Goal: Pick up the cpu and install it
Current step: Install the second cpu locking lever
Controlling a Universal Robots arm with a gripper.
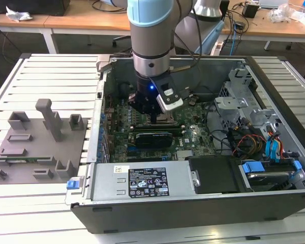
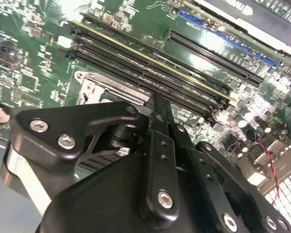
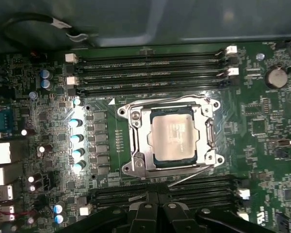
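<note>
- While the arm stands inside the open computer case point(image 1: 193, 201) in the exterior view, you see the end effector point(image 1: 153, 118) low over the motherboard point(image 1: 142, 147), with the case walls on all sides. The grey tray point(image 1: 38, 147) lies well apart on the slatted surface point(image 1: 40, 208), toward the exterior view's left.
- In the second wrist view, the end effector point(image 2: 156, 104) has its fingers pressed together, pinching nothing, with the tip just above the memory slots point(image 2: 150, 68) beside the socket frame point(image 2: 89, 90).
- In the first wrist view, the cpu point(image 3: 174, 136) sits flat and square inside the socket point(image 3: 170, 141), its silver top bare. I judge the placing done; whether the frame is locked I cannot tell.
- Mind the edges there: the frame's rim rings the chip, memory slots point(image 3: 150, 70) flank 2 sides, and capacitors point(image 3: 76, 138) stand near. Open room is mainly upward.
</note>
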